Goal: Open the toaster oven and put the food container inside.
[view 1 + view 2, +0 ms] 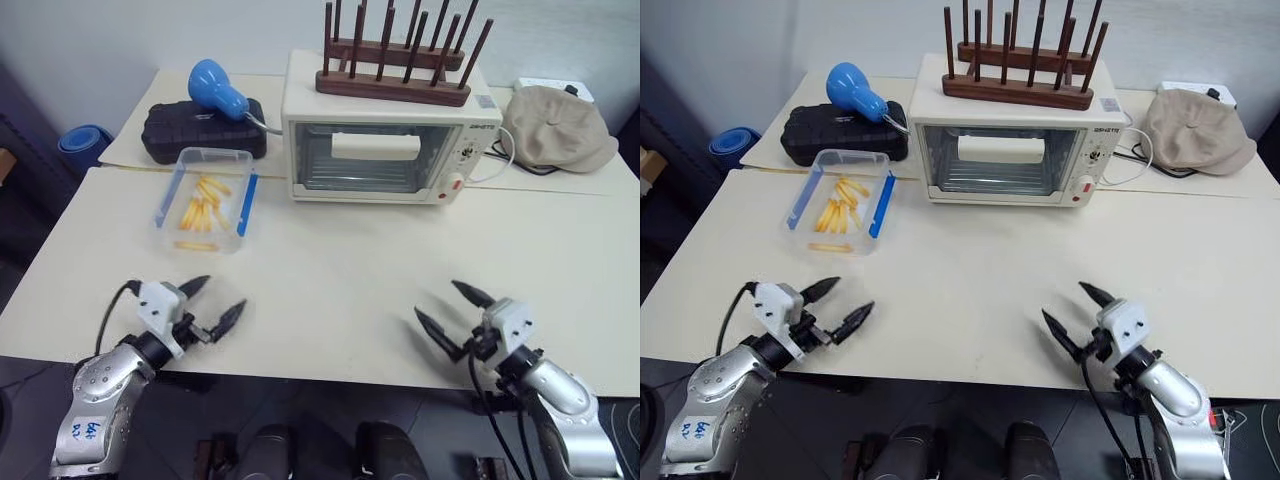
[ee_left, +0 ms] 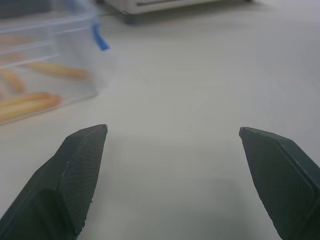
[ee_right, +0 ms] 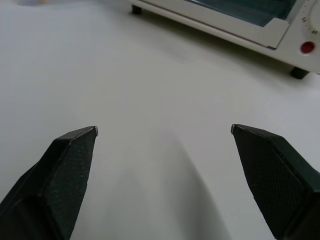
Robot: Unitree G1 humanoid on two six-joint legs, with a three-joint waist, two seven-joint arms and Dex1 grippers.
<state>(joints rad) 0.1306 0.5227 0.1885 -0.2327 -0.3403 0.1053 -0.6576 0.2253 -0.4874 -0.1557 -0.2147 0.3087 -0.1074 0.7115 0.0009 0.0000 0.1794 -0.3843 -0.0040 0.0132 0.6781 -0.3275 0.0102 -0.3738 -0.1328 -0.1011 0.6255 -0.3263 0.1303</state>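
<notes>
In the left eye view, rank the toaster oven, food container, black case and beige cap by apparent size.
1. toaster oven, clearly largest.
2-4. beige cap, black case and food container look roughly alike; the case is partly hidden, so I would not rank them.

A black hard case (image 1: pixel 203 129) bearing a blue bulb-shaped thing (image 1: pixel 217 88), wooden rack (image 1: pixel 395 62), beige cap (image 1: pixel 556 128).
</notes>
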